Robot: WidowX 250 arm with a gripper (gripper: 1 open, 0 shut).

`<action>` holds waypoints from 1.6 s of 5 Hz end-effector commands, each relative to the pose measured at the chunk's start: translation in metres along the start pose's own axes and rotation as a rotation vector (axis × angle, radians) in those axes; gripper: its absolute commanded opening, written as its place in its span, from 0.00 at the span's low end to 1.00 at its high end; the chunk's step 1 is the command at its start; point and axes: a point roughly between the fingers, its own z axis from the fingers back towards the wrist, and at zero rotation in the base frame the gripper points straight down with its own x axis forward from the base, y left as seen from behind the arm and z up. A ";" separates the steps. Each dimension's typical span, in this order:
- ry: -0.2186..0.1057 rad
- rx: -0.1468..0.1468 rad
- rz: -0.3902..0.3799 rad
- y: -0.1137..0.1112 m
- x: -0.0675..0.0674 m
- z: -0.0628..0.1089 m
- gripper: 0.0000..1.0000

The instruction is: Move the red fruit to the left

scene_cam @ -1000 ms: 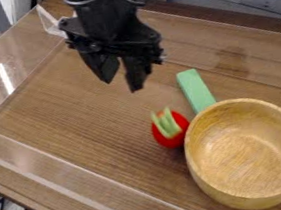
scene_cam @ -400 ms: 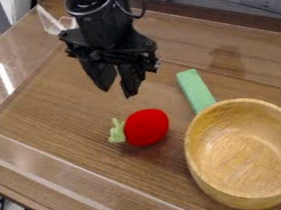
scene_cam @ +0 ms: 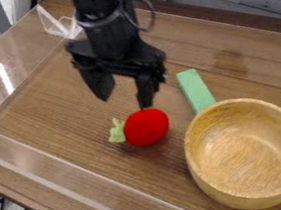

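Fingers (scene_cam: 130, 91) now spread wider above the wooden tabletop (scene_cam: 51, 122).

The red fruit (scene_cam: 147, 127) lies near the wooden bowl (scene_cam: 249, 154).

The red fruit (scene_cam: 147, 127) is a small, rounded toy in bright, matte red, with a light green stem piece attached. It lies on its side, the stem pointing toward the left edge of the view and the round red body toward the right. It sits directly on the brown wooden surface, in the lower middle of the view. The fruit is near the wooden bowl but apart from it, to the left of its upper part, and below and to the left of the light green block.
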 end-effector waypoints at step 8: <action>-0.009 0.033 0.175 0.024 0.007 -0.053 1.00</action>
